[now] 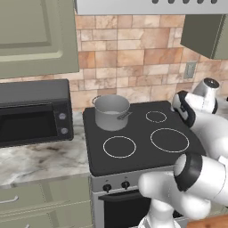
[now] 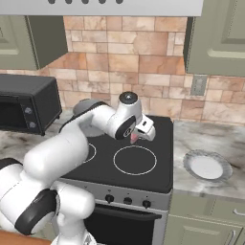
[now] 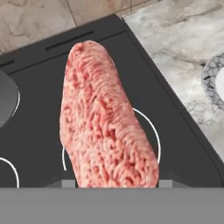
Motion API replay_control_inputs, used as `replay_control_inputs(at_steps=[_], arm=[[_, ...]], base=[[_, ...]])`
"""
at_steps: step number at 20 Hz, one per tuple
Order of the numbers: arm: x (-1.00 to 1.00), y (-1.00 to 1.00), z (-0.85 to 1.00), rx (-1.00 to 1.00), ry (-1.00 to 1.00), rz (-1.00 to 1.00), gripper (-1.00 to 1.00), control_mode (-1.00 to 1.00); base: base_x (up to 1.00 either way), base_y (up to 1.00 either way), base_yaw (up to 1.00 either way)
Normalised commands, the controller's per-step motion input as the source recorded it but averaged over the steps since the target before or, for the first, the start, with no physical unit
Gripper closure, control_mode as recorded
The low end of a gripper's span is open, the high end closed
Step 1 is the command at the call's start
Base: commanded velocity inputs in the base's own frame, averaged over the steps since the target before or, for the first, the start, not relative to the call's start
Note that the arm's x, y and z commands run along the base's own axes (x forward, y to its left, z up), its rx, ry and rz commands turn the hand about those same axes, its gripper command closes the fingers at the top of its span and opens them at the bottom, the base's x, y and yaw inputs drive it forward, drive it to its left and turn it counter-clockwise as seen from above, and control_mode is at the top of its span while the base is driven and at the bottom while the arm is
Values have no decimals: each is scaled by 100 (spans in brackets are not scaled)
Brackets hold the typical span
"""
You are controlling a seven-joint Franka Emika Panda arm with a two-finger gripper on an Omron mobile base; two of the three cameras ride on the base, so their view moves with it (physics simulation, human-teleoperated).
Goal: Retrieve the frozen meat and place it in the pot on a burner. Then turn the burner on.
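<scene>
A pink lump of frozen ground meat [image 3: 105,122] is clamped in my gripper [image 3: 116,181], which is shut on it, and hangs above the black cooktop [image 3: 39,70] over a front burner ring [image 3: 153,131]. From the right base view, the gripper [image 2: 139,134] hovers over the stove's right side with the meat [image 2: 133,139] poking out below it. The grey metal pot [image 1: 111,112] stands empty on the rear left burner, to the left of my hand and apart from it.
A black microwave [image 1: 33,111] sits on the counter left of the stove. A white plate [image 2: 206,166] lies on the marble counter to the right. Burner knobs [image 2: 127,201] line the stove front. My own arm [image 1: 200,129] covers the cooktop's right side.
</scene>
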Motion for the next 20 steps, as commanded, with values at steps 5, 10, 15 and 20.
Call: replay_control_inputs(at_steps=[5,10,15,20], arm=[[0,44,43,1,0,0,100,-100],[0,43,20,1,0,1,100,-100],[7,42,34,0,0,8,100,-100],[17,46,23,-1,3,9,100,-100]], base=[[0,0,0],[0,0,0],[0,0,0],[0,0,0]])
